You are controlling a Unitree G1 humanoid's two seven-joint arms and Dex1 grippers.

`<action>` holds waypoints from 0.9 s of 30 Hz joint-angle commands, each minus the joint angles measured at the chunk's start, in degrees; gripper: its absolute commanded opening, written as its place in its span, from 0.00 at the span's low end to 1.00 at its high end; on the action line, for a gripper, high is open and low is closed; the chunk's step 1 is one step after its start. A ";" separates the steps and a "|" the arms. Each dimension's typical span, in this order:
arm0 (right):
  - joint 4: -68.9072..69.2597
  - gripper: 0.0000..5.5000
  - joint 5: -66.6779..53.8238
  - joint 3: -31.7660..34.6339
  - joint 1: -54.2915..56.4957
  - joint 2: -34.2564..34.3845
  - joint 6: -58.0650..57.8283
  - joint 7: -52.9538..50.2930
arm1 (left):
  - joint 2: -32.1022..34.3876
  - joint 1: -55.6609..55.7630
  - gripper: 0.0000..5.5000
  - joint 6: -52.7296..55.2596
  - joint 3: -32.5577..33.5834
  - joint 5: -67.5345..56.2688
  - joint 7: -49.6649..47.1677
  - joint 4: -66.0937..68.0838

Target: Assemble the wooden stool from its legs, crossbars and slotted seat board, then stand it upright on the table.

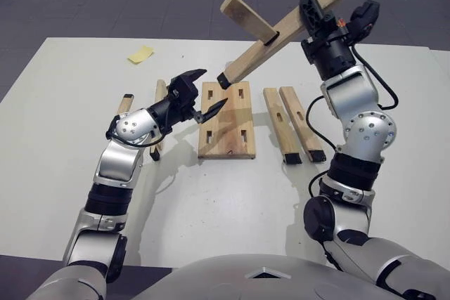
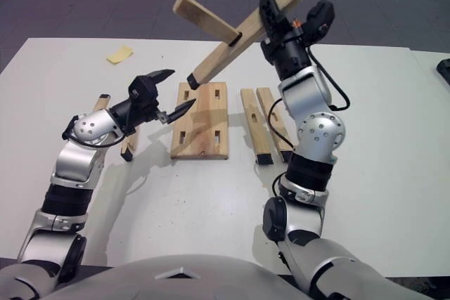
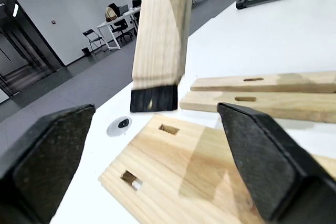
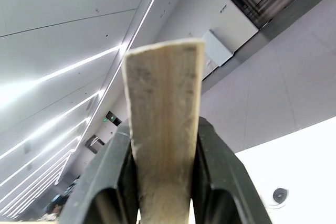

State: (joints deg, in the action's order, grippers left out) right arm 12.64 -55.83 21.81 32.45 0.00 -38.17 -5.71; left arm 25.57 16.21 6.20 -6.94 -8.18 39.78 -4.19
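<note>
Your right hand is clamped on the upper end of a leg, with the forearm raised steeply beyond the seat board. The leg slants down toward the board, its black foot at the board's far edge; whether it touches cannot be told. A crossbar juts from the leg's middle, above the board's far side. Your left hand has its fingers apart and hovers well above the board's left edge. Two further legs lie flat just right of the board. More pieces lie left of it, partly behind the left arm. The board lies flat on the bench.
</note>
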 commanded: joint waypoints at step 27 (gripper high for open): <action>19.90 0.18 1.91 -6.79 -30.80 2.55 2.34 -13.98 | -17.11 4.76 0.98 5.77 14.89 -2.41 -32.55 5.18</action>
State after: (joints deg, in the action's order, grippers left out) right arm 32.68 -55.41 15.38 3.01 3.27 -35.70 -19.18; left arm 8.63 20.28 11.99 7.88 -10.40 7.49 0.89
